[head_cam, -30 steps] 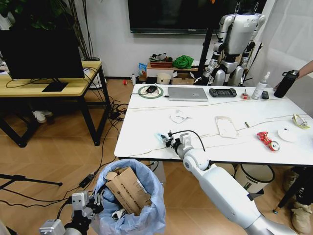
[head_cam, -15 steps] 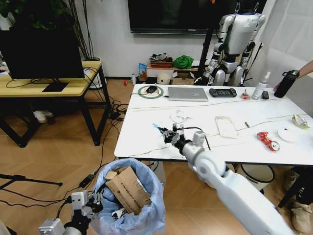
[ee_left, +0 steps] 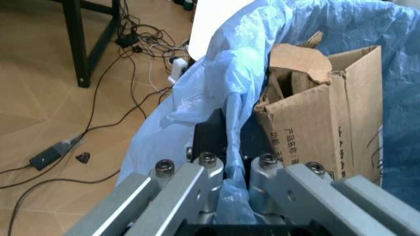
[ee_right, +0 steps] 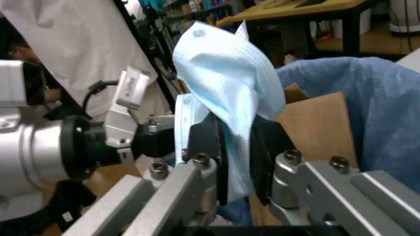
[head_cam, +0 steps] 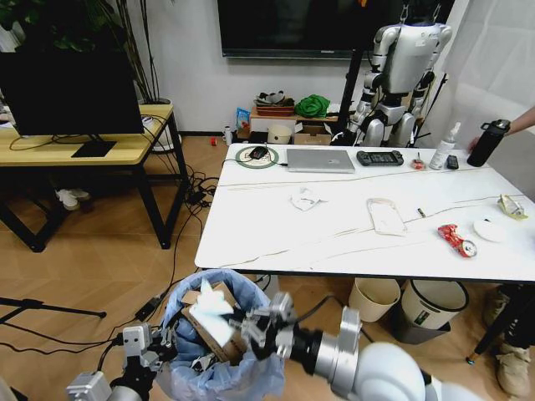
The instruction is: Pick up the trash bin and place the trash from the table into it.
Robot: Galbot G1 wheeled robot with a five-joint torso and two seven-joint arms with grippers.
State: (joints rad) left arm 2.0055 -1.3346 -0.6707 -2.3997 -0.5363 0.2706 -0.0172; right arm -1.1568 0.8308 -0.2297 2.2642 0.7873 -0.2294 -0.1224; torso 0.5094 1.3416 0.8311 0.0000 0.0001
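- trash bin (head_cam: 219, 342), blue bag spilling over the rim, sits low at the robot's left front, off the near-left corner of the desk (head_cam: 351, 238); a brown cardboard piece (head_cam: 213, 322) already stands inside.
- left tool (ee_left: 226, 169) closed on the bin's bag-covered rim, holding the bin up beside the desk.
- change: a second ago the right tool (head_cam: 259, 327) was out on the desk near the front edge; now it has swung up and back and hangs over the bin mouth.
- right tool is pinched shut on a light-blue face mask (ee_right: 226, 93), which stands up between the jaws, directly above the cardboard.
- meaning: one item is off the desk and poised for release; not yet dropped.
- left on the desk: crumpled white paper (head_cam: 305, 199), clear wrapper (head_cam: 387, 215), crushed red can (head_cam: 456, 240), white lid (head_cam: 490, 230).
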